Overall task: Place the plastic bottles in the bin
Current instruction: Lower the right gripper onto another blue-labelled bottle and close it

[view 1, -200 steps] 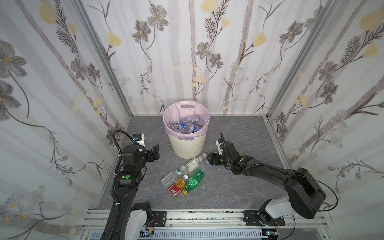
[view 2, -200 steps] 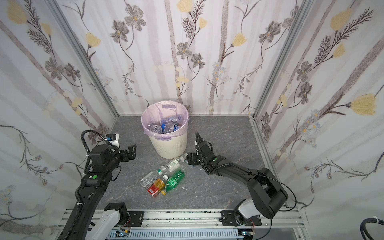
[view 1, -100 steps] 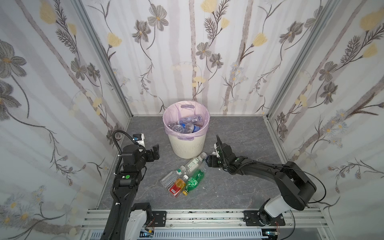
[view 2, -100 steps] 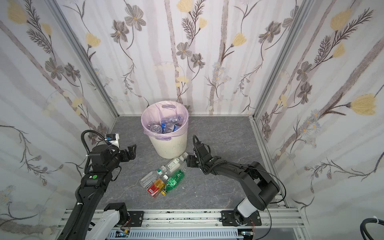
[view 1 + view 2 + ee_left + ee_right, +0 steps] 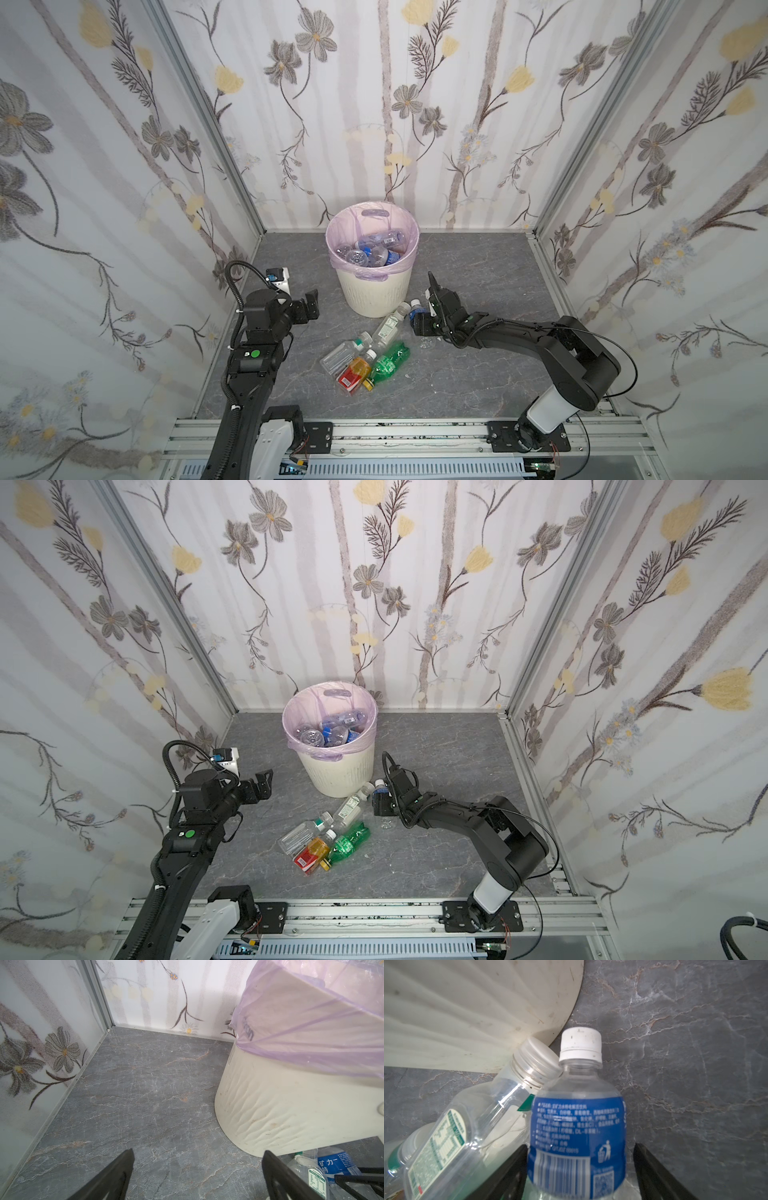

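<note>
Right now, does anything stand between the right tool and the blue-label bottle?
Nothing visible does: the blue-label bottle lies between the open jaws of the right tool. A clear bottle lies right beside it, both caps by the base of the bin.

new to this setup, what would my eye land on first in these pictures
The pink-lined bin stands at the back middle of the floor, with a heap of bottles inside. Just in front of it, loose bottles lie in a cluster, one amber and one green. At the bin's foot, a blue-label bottle sits between the jaws of the right gripper.
</note>
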Controlling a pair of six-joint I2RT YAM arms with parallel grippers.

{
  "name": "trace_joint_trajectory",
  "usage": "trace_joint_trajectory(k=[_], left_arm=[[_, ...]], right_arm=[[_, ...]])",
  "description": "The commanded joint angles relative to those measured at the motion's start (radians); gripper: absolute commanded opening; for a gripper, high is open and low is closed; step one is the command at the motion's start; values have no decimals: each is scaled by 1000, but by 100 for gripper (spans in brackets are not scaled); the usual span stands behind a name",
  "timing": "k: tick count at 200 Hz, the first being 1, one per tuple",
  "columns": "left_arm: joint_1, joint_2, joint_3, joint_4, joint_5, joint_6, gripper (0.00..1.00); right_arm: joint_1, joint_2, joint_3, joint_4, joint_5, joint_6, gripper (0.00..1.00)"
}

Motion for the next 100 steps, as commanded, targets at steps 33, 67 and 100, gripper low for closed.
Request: trace_joint_trajectory(k=[33, 67, 100], left_arm=[[1, -2, -4, 21, -10, 0, 97], [1, -1, -3, 20, -10, 1, 97], [0, 1, -3, 20, -10, 0, 97]], right_arm=[[-4, 0, 7, -41, 57, -62, 76], [-12, 14, 15, -68, 94, -99, 73], [-16, 14, 15, -75, 108, -128, 63]])
